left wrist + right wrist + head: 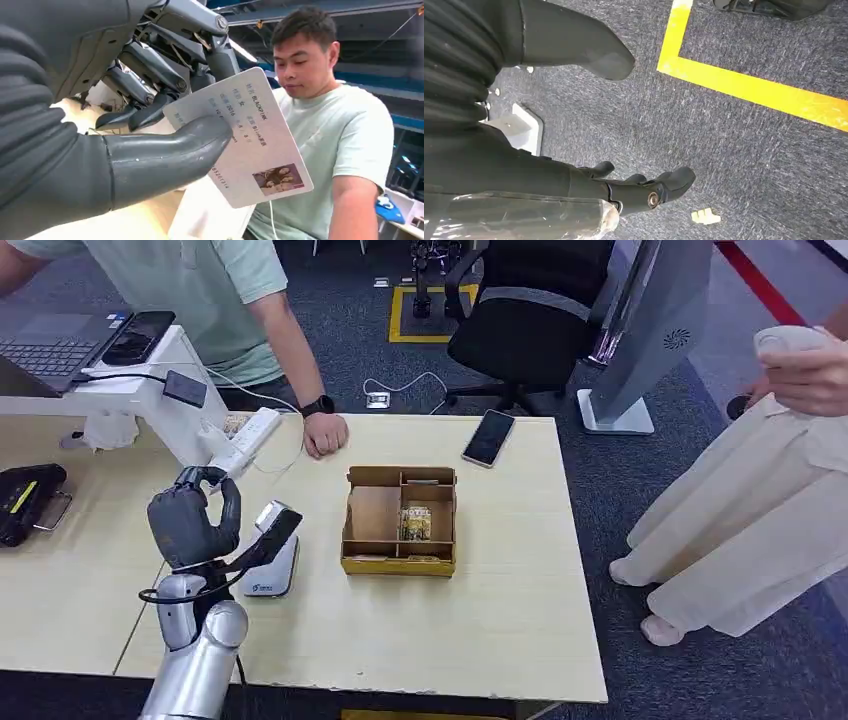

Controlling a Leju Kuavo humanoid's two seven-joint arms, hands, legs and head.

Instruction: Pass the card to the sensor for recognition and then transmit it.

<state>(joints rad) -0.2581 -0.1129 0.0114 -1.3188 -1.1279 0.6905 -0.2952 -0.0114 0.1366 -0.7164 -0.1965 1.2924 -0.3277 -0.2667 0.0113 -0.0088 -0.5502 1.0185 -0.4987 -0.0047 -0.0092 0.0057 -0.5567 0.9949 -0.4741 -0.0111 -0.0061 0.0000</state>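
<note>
My left hand hovers over the left part of the wooden table, pinching a white ID card between thumb and fingers. In the head view the card is at my fingertips by the white power strip, beyond and left of the white sensor. The left wrist view shows the card's printed face with a small photo, my thumb pressed across it. My right hand hangs over the grey carpet, fingers apart and holding nothing.
A brown divided cardboard box with a small card inside sits mid-table. A black phone lies at the far edge. A person in a green shirt rests a fist on the table; another person stands right. A laptop sits far left.
</note>
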